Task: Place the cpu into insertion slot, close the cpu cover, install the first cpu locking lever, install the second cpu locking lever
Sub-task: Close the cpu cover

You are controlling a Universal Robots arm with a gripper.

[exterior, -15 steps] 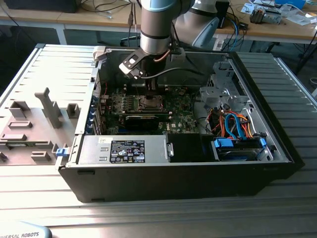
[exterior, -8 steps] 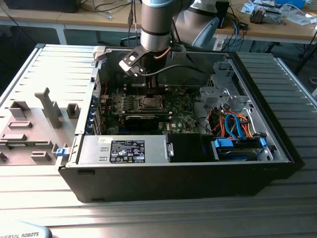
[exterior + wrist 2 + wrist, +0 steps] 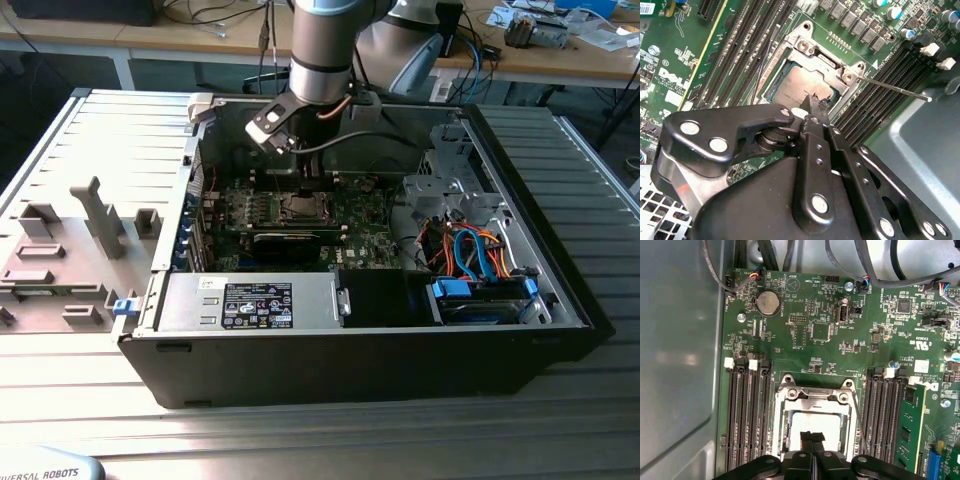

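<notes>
Gripper: fingertips are drawn together with nothing seen between them. It is held low over the middle of the socket, judged to be offered as a blunt pressing point rather than a grasp.
Cpu: laid flat in the insertion slot, silver top upward, directly under the fingertips. Whether it is touched cannot be told.
Cpu cover: appears lowered around the chip, whose metal top is left bare by its window.
First lever: a thin rod seen swung out across the memory slots, apparently unlatched.
Second lever: a thin wire along the socket's opposite side. Whether it is latched cannot be told.
Motherboard: laid flat in the open computer case, so it is reached from above.
</notes>
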